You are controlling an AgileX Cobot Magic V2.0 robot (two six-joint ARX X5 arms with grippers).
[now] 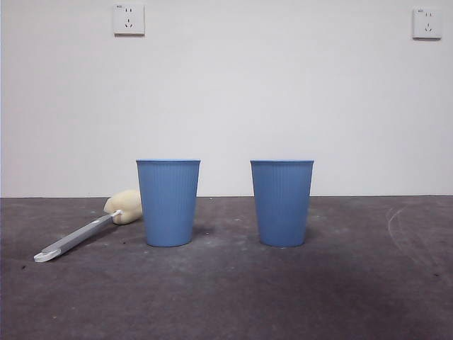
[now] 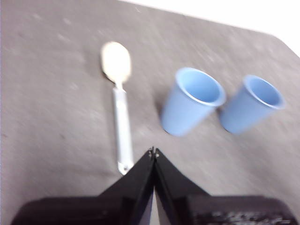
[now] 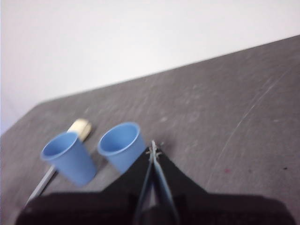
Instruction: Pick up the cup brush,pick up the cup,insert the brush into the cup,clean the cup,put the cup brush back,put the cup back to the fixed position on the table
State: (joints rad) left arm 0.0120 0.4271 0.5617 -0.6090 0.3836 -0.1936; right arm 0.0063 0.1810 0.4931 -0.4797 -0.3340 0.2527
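Observation:
The cup brush (image 1: 88, 230) lies flat on the table (image 1: 226, 297) at the left, its cream sponge head (image 1: 125, 206) partly behind the left cup (image 1: 168, 202). A second blue cup (image 1: 282, 202) stands upright to the right of it. Seen from the left wrist, the brush (image 2: 121, 122) and both cups (image 2: 190, 101) (image 2: 251, 103) lie beyond my left gripper (image 2: 153, 151), which is shut and holds nothing. My right gripper (image 3: 153, 149) is shut too, hovering high above the table, well away from the nearer cup (image 3: 122, 145); the other cup (image 3: 70, 157) and the brush (image 3: 77, 127) lie past it.
A white wall rises behind the table, with two sockets (image 1: 128, 19) (image 1: 427, 23) high on it. Neither arm shows in the front view.

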